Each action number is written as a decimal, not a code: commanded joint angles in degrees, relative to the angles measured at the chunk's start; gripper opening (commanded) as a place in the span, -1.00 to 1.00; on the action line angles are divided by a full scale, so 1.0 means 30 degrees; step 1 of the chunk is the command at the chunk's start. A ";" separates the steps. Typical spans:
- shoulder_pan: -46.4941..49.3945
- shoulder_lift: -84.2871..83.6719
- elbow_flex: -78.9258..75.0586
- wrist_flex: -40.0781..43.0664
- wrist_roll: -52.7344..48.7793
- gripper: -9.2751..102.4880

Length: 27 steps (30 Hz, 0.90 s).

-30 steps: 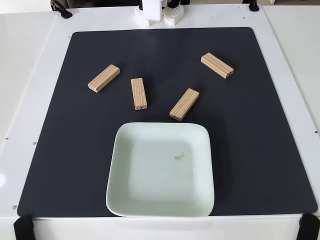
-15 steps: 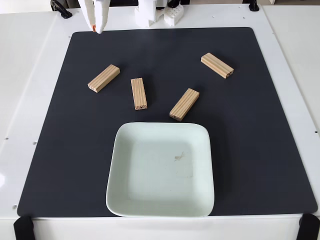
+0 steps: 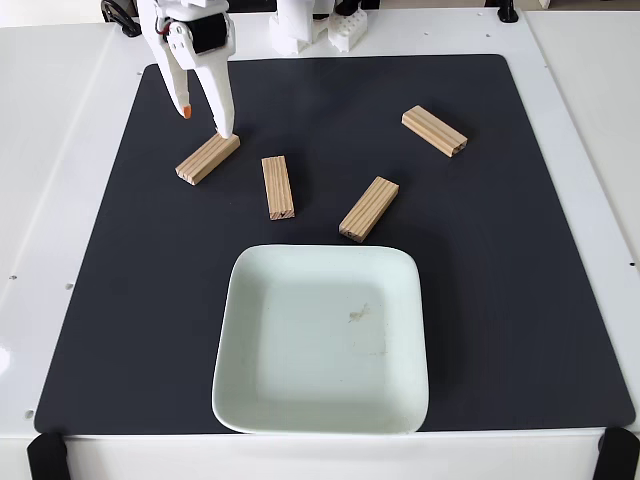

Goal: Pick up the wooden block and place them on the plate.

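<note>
White gripper (image 3: 205,122), fingers spread, above the leftmost wooden block (image 3: 208,157) on a black mat (image 3: 520,260).
Fixed view: one fingertip overlaps that block's upper end, the orange-tipped one off its left. Four light, grooved blocks; others at (image 3: 278,187), (image 3: 368,209), (image 3: 435,131). Pale mint square plate (image 3: 240,390), small central scuff, just below the middle two.

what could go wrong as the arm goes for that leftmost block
The gripper is open, but one fingertip sits right at the leftmost block's far end, so it could nudge or spin the block instead of straddling it. A shoved block might knock the neighbouring block beside it.
</note>
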 commanded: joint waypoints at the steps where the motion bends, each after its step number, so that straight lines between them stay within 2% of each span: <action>1: 0.0176 -0.0645 0.0088 -0.0469 0.0088 -0.31; 9: -0.0117 -0.2549 -0.0439 -0.0498 0.0264 -0.36; 20: -0.0117 -0.3779 -0.0645 -0.2812 0.0264 -0.36; 27: -0.0117 -0.4570 -0.1348 -0.2783 0.0264 -0.37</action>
